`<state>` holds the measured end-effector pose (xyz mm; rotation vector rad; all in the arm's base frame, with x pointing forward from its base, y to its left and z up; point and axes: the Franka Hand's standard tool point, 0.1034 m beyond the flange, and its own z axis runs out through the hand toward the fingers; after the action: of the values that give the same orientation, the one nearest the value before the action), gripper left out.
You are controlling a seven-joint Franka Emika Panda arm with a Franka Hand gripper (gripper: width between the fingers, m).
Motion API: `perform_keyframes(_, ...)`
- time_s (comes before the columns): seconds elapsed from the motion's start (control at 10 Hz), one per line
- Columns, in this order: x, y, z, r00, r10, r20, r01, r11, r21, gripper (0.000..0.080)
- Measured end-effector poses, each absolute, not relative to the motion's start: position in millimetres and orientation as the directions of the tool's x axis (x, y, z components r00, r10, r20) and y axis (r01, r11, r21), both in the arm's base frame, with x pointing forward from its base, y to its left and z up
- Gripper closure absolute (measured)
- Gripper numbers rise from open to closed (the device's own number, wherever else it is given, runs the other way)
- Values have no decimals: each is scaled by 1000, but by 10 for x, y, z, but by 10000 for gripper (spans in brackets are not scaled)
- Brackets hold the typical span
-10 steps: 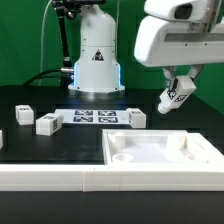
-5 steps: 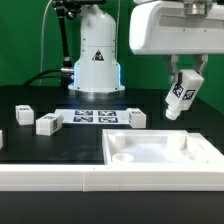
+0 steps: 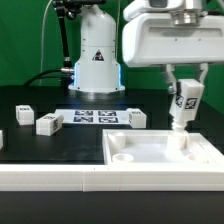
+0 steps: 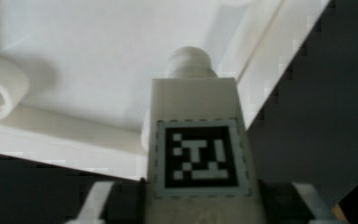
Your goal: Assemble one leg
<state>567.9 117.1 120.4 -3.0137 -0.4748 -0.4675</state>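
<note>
Wrist view crops the gripper (image 3: 186, 100) hard. Only the grey tips of its two fingers (image 4: 98, 204) enter the picture, one on each side of the leg (image 3: 182, 118), pressed against its flanks so the jaws pinch it. The leg's base is cut off by the picture's edge. In the exterior view the big white gripper body sits below the arm's wrist, and a fourth loose block at the exterior view's left edge is cropped to a sliver. Whether the held leg's lower end touches the panel (image 3: 150, 165) cannot be told. It hangs slightly tilted just over the panel's far corner on the exterior view's right.

The leg is a matte white oblong block with square edges. It has a black-and-white tag (image 4: 202, 156) on one face and a short rounded peg (image 4: 190, 62) at its far end. The panel is wide, flat and white with a raised rim, and a round ring-shaped socket (image 4: 2, 86) sits in one corner. Three similar tagged blocks (image 3: 48, 124) lie apart from one another on the table, two toward the exterior view's left and one near the middle. The marker board (image 3: 95, 116) lies flat between them.

The table (image 3: 60, 145) is matte black, with a white rail (image 3: 50, 180) along its near edge. Behind it stand the arm's glossy white base (image 3: 97, 55), with a bluish glow at its foot, and a green curtain (image 3: 25, 40).
</note>
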Motion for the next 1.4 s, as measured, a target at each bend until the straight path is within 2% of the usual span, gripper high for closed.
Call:
perform_keyframes(0.2,5888,1227,1125,905,284,316,303,-953,-15,508)
perform_keyframes(0.8,5934,1162,1105,900,295,321,314,-949,-8,508)
perform_keyframes(1.0,6029,1133,1113,882,272,385,296,-955,-3,508)
perform_keyframes(1.4,6087,1108,1115,893,268,360,291,-957,-9,508)
